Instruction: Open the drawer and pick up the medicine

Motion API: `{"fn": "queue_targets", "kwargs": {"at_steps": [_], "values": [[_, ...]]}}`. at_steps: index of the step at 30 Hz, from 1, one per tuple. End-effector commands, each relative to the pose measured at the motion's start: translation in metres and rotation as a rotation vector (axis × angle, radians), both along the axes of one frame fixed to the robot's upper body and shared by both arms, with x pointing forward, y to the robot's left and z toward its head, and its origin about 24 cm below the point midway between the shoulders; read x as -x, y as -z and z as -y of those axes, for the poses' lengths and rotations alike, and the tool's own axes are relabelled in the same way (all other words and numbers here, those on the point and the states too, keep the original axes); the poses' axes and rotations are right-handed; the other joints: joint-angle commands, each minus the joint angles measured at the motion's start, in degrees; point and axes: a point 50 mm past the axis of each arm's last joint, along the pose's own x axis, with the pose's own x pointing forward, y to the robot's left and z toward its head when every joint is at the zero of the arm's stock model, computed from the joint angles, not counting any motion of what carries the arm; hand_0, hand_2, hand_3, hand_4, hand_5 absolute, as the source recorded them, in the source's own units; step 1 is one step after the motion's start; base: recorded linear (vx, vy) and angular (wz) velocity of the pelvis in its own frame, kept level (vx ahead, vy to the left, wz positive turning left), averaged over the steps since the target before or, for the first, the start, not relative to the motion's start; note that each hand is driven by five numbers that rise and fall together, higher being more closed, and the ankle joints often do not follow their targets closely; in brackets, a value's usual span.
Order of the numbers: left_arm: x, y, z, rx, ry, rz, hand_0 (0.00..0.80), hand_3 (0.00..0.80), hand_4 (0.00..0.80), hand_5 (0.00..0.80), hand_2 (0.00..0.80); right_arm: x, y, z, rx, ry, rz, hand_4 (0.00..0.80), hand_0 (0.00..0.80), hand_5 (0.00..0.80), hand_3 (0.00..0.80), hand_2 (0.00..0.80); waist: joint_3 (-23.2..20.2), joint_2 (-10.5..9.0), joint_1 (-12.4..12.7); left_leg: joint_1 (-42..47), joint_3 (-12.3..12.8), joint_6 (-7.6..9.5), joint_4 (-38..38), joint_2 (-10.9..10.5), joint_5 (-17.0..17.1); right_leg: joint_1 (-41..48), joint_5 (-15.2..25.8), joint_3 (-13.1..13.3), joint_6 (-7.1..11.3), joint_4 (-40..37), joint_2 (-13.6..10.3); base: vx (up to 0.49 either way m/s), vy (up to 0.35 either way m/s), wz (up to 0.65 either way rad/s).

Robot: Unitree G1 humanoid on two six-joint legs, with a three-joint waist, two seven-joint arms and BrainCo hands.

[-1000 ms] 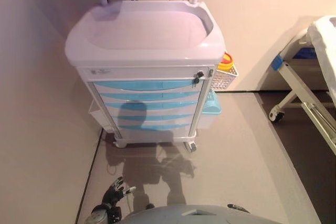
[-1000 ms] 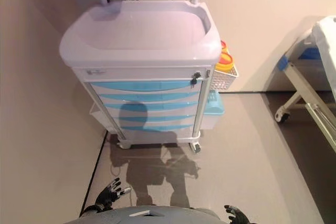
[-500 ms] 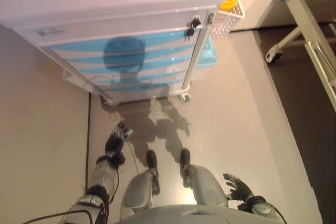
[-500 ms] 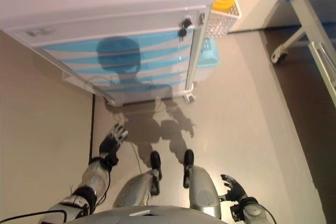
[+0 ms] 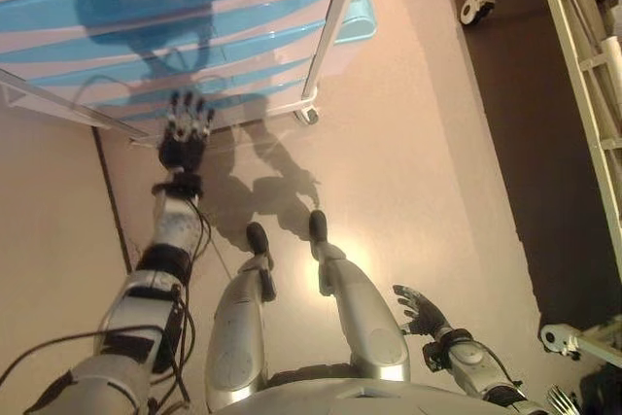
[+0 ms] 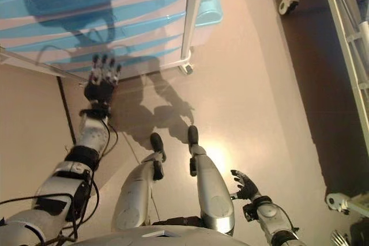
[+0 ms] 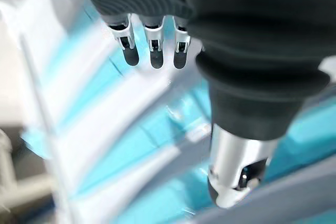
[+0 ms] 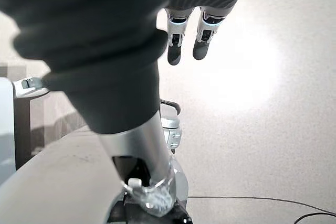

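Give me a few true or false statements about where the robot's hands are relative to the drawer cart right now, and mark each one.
1. The left hand is raised toward the lower blue drawers of the cart. True.
2. The left hand is curled around a drawer handle. False: its fingers are straight and hold nothing.
3. The right hand hangs low at the robot's side, away from the cart. True.
4. One drawer is already pulled out with medicine showing. False: all visible drawers look closed, and no medicine is in view.
5. A white metal frame on wheels stands on the robot's right. True.
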Motion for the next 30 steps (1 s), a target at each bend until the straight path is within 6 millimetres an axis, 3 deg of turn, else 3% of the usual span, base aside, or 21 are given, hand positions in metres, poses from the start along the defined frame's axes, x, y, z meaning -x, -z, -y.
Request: {"fn": "queue_targets", "kwargs": {"at_steps": [1,5,13,14,15,16,23,27,30], "values": [[-0.004,-0.049,-0.01,0.065,-0.003,0.237,0.0,0.0,0.0,0.0,0.0,-0.033,-0.015,-0.034,-0.098,0.017,0.152,0.0,0.0,0.0,0.0,0.0,-3.2,-1.53,-1.1,-3.0,-2.1,0.15,4.1,-2.9,-4.6,-1.9,1.9,-0.5,3.72,0.4,-0.6,0.008,-0.053,-0.14],[-0.011,-0.094,-0.004,0.105,0.042,0.449,0.0,0.0,0.0,0.0,0.0,-0.029,-0.012,-0.038,-0.098,0.004,0.144,0.0,0.0,0.0,0.0,0.0,-2.8,-2.54,-1.9,-3.7,-2.3,-0.11,4.4,-2.5,-4.8,-2.3,2.0,-0.2,3.53,0.4,-0.3,0.008,-0.032,0.01],[-0.005,-0.156,0.014,0.028,0.159,0.75,0.0,0.0,0.0,0.0,0.0,-0.026,-0.012,-0.043,-0.109,-0.017,0.147,0.0,0.0,0.0,0.0,0.0,-2.8,-3.62,-2.5,-3.3,-2.1,0.03,5.3,-2.3,-6.1,-1.9,1.6,-0.4,3.45,0.7,0.1,0.003,-0.004,0.01],[-0.002,-0.163,0.018,0.011,0.184,0.797,0.072,0.072,0.072,0.072,0.072,-0.027,-0.012,-0.044,-0.11,-0.017,0.145,0.0,0.0,0.0,0.0,0.0,-2.8,-3.78,-2.4,-3.3,-2.1,0.03,5.7,-2.3,-6.4,-1.7,1.6,-0.5,3.47,0.7,0.0,0.027,-0.029,0.04],[0.0,-0.165,0.019,0.001,0.186,0.813,0.342,0.342,0.342,0.342,0.342,-0.026,-0.011,-0.044,-0.111,-0.016,0.143,0.0,0.0,0.0,0.0,0.0,-2.8,-3.8,-2.3,-3.2,-2.2,0.04,5.8,-2.4,-6.5,-1.6,1.6,-0.5,3.48,0.7,0.0,0.039,-0.033,0.02],[0.004,-0.172,0.021,-0.03,0.209,0.882,0.8,0.8,0.8,0.8,0.8,-0.025,-0.011,-0.045,-0.111,-0.016,0.139,0.0,0.0,0.0,0.0,0.0,-2.9,-3.84,-2.2,-3.0,-2.2,0.14,5.8,-2.4,-6.6,-1.3,1.5,-0.6,3.52,0.7,-0.1,0.04,-0.03,-0.01],[0.04,-0.203,0.057,-0.255,0.361,1.226,0.8,0.8,0.8,0.8,0.8,-0.02,-0.009,-0.045,-0.112,-0.009,0.125,0.0,0.0,0.0,0.0,0.0,-2.4,-3.77,-0.7,-1.1,-3.1,0.42,4.7,-2.9,-6.4,1.2,1.4,-1.6,3.7,-0.1,-0.5,0.037,-0.032,0.06],[0.072,-0.215,0.089,-0.376,0.568,1.409,0.8,0.8,0.8,0.8,0.8,-0.021,-0.01,-0.044,-0.114,-0.007,0.123,0.0,0.0,0.0,0.0,0.0,-2.1,-3.64,0.2,0.1,-3.6,0.49,3.9,-3.4,-6.3,2.8,1.3,-2.4,3.75,-0.7,-0.7,0.019,-0.024,0.07],[0.092,-0.211,0.11,-0.391,0.757,1.469,0.8,0.8,0.8,0.8,0.8,-0.023,-0.011,-0.043,-0.108,-0.017,0.116,0.0,0.0,0.0,0.0,0.0,-2.0,-3.55,0.9,1.1,-4.1,0.48,3.4,-3.7,-6.2,4.3,1.1,-2.7,3.52,-1.3,-0.8,0.015,-0.021,0.05]]}}
